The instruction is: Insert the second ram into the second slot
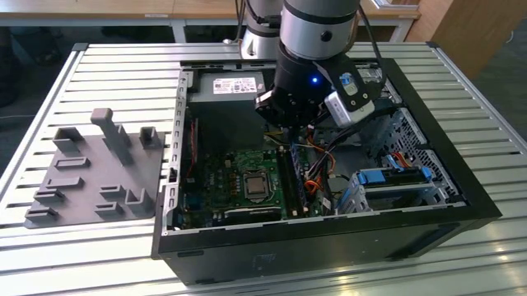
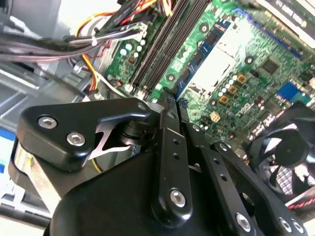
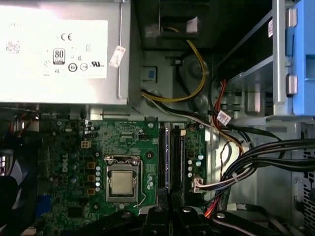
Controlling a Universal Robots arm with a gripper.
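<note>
My gripper (image 1: 286, 128) hangs over the open computer case, above the far end of the memory slots (image 1: 295, 180). In both wrist views its black fingers (image 2: 166, 110) are nearly shut at the tips, with a ram held between them. The thin dark-blue ram (image 3: 167, 157) hangs on edge above the slot bank (image 3: 172, 157), beside the processor socket (image 3: 122, 182). I cannot tell which slot it is above. My gripper (image 3: 170, 214) lines up with that bank. In the second wrist view the slots (image 2: 162, 49) run away from my gripper (image 2: 170, 101).
The silver power supply (image 1: 234, 86) fills the case's far corner. Bundled cables (image 3: 246, 162) and a blue drive bracket (image 1: 395, 176) crowd the exterior view's right of the slots. A fan (image 2: 288, 152) sits by the board's edge. A grey parts fixture (image 1: 91, 166) lies outside the case.
</note>
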